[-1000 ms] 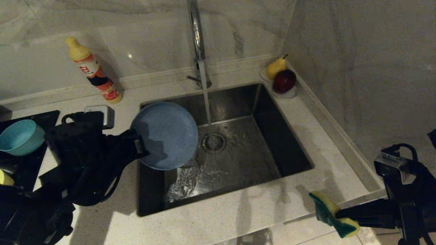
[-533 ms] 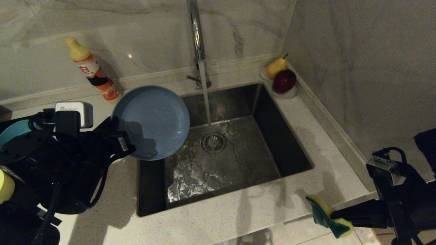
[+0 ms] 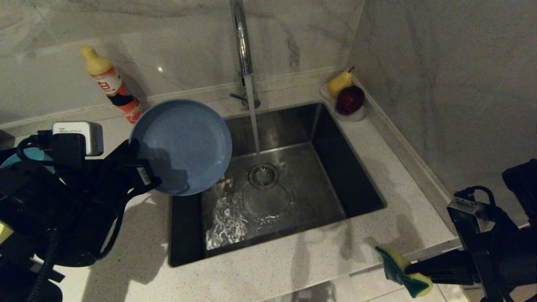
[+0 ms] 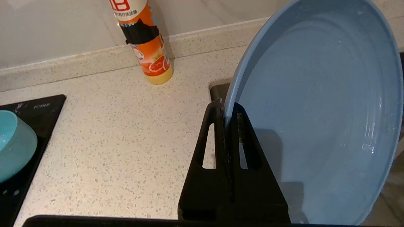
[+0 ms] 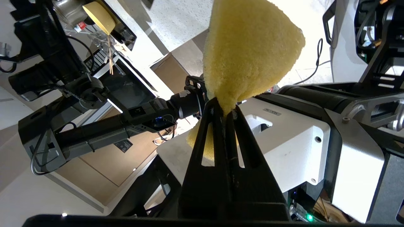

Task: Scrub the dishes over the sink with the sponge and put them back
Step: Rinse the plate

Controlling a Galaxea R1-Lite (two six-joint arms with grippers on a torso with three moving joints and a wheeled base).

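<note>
Left gripper (image 4: 228, 108), clamped shut on the rim of the periwinkle plate (image 3: 182, 147), holds it tilted just beyond the fingertips, its hollow face toward the running faucet (image 3: 241, 37), above the sink (image 3: 293, 197)'s corner. Right gripper (image 3: 413, 268), pinching the sponge (image 3: 398, 268), hangs off the worktop (image 3: 293, 260) edge. Setting the plate back well likely means levelling it first and lowering slowly.

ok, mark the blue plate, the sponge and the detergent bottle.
blue plate (image 3: 184, 144): head view, centre of its inner face.
sponge (image 5: 249, 53): right wrist view, yellow foam face.
detergent bottle (image 4: 148, 47): left wrist view, orange label.
</note>
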